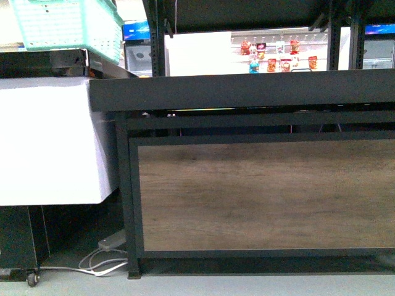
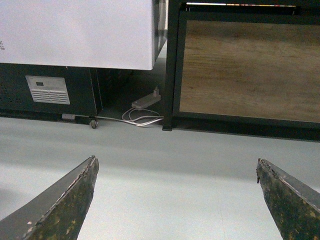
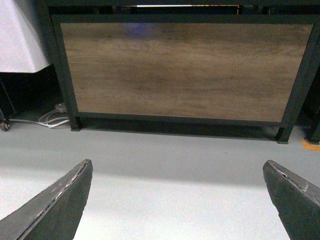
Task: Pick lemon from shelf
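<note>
Facing the shelf (image 1: 247, 92) at twelve o'clock, the left gripper (image 2: 176, 160) and right gripper (image 3: 177, 162) hung spread apart (above grey floor (image 2: 175, 145))

No legible text, white label (image 2: 47, 90) on freezer (image 2: 75, 30) too small, distant snack packets (image 1: 272, 63) blurred

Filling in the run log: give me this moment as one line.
left gripper: open, empty | right gripper: open, empty | shelf: ahead, untouched | lemon: not in view
</note>
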Tool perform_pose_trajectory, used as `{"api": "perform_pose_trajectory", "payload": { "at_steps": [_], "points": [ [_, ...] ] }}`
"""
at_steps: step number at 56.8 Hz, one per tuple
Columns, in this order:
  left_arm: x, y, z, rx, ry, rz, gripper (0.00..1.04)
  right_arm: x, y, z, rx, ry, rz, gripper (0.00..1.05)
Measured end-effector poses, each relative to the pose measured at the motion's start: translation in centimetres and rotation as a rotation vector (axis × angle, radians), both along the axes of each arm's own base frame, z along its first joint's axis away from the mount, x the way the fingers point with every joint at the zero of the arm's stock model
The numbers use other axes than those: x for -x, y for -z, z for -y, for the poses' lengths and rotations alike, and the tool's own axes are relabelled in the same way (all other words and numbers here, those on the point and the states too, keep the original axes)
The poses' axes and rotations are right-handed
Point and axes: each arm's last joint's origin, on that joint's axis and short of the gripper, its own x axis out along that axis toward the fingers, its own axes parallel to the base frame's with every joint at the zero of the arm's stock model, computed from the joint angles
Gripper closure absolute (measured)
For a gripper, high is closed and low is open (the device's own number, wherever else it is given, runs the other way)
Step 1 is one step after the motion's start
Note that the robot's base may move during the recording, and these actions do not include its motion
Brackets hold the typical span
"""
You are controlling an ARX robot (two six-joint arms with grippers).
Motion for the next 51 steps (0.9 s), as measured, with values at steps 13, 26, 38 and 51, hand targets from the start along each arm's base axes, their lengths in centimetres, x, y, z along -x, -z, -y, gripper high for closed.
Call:
{"api": "perform_pose_trajectory", "payload": {
  "at_steps": [13,26,38,51],
  "points": [
    [0.0,0.0,0.0,0.0,0.0,0.0,0.08,0.0,0.0,0.0,0.0,0.0,0.0,0.02],
    [0.0,0.0,0.0,0.0,0.0,0.0,0.08,0.0,0.0,0.0,0.0,0.0,0.0,0.02],
    [0.0,0.0,0.0,0.0,0.001,0.0,0.08,0.0,0.0,0.0,0.0,0.0,0.0,0.02],
    [0.0,0.0,0.0,0.0,0.0,0.0,0.08,0.0,0.0,0.0,0.0,0.0,0.0,0.02]
  ]
}}
